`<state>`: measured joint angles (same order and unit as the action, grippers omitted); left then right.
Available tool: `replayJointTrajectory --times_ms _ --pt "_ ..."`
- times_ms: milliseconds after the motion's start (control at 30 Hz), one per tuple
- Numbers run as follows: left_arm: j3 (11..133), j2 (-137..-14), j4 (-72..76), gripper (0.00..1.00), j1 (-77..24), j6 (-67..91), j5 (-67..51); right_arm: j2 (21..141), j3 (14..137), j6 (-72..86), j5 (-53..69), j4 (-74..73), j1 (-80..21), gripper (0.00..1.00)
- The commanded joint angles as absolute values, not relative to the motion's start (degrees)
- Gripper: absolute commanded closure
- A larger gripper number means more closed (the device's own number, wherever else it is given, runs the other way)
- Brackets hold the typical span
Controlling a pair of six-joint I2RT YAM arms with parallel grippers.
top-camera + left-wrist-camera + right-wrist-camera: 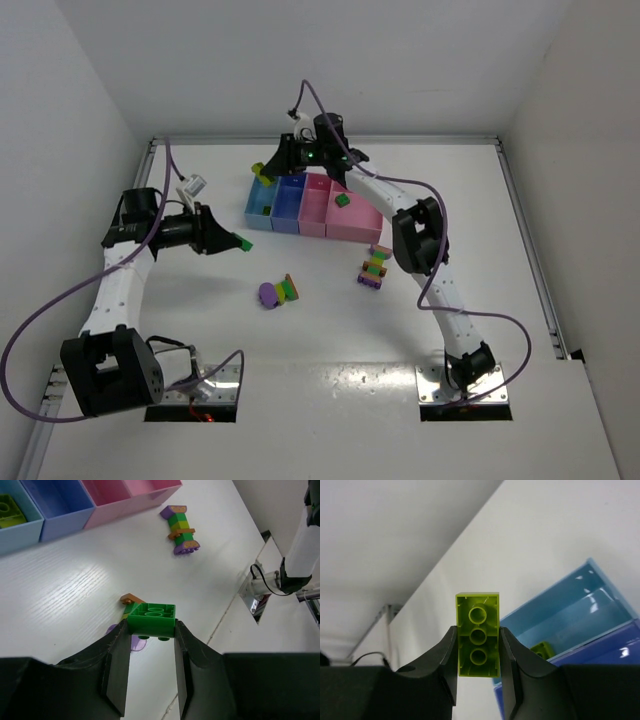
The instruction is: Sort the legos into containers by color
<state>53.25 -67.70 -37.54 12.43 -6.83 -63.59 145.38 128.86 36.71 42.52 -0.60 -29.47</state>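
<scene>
the left claw (151,632) is clamped on a green brick (151,619), held above the table at 8 o'clock of the containers (300,224). the right claw (478,647) pinches a lime brick (478,630) at 11 o'clock of the light blue bin (570,597). a multicolour strip (374,268) and a round purple piece (268,293) lie at 6 o'clock of the row.

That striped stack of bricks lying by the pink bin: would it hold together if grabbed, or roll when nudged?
The striped stack is probably stiff, being hard bricks pressed together, though a pull on one end might pop a layer off. It lies on its side on the table with blocky edges, so a nudge should slide it, not roll it.
</scene>
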Motion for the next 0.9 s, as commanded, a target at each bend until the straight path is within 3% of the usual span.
replayJointTrajectory --times_ms 0,267,300,400,433,500,733,867 --pt "53.88 -65.39 -35.68 0.99 13.79 -7.12 -62.75 145.90 131.57 31.29 32.53 -2.20 -30.58 1.00" --pt "53.35 -65.39 -31.29 0.99 13.80 -3.78 -60.47 147.22 131.48 29.19 31.03 -4.21 -32.43 0.97" --pt "53.35 -65.39 -31.29 0.99 13.80 -3.78 -60.47 147.22 131.48 29.18 30.50 -4.22 -32.43 0.83" --pt "53.35 -65.39 -29.54 0.99 13.80 -3.25 -59.94 147.74 131.48 28.65 29.10 -4.92 -32.43 0.57" --pt "53.35 -65.39 -29.01 0.99 13.80 -2.64 -59.42 147.74 131.48 28.65 29.09 -5.53 -32.43 0.41" --pt "53.35 -65.39 -26.73 0.99 13.80 -0.45 -58.89 147.14 130.96 28.65 29.62 -4.92 -32.43 0.26" --pt "52.73 -65.92 -12.50 0.99 10.21 9.91 -55.29 138.18 128.59 28.57 28.57 -5.88 -28.75 0.20" --pt "55.18 -70.30 -4.23 0.98 -0.23 12.74 -46.70 126.76 120.96 25.15 21.48 -10.01 -22.00 0.19"
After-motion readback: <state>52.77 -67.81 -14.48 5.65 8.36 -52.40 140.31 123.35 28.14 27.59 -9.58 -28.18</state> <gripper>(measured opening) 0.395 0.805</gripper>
